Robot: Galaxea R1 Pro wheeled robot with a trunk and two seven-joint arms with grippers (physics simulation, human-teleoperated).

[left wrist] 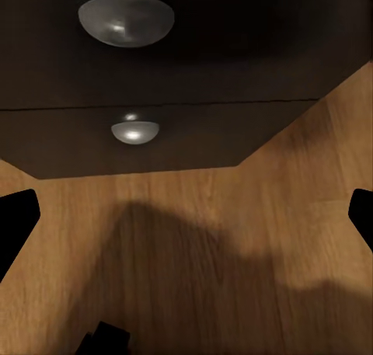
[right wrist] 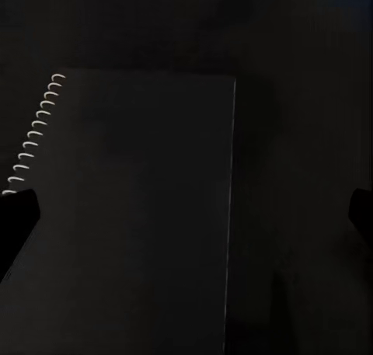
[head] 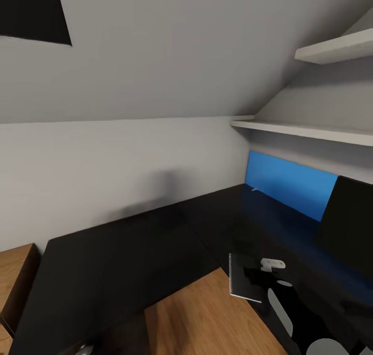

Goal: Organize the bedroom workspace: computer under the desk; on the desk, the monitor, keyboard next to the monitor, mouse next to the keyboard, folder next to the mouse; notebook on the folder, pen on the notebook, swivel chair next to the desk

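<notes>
The desk (head: 103,272) with its glossy black L-shaped top spans the head view. A dark flat notebook (head: 241,274) with a pale edge lies at the desk's inner edge, and in the right wrist view the notebook (right wrist: 132,215) shows a white spiral binding. My right gripper (right wrist: 186,215) hangs open just above it, fingertips (right wrist: 17,215) wide apart. The black monitor (head: 349,230) stands at the far right. My left gripper (left wrist: 186,215) is open over the wooden floor, facing the desk's drawer unit (left wrist: 194,145). A bright blue flat panel (head: 290,186) stands at the wall; I cannot tell if it is the folder.
Two white shelves (head: 311,132) hang above the desk's right wing under the sloped ceiling. A light wooden cabinet (head: 15,277) stands left of the desk. Wooden floor (head: 207,318) lies in the desk's inner corner. Round silver knobs (left wrist: 134,130) stick out of the drawers.
</notes>
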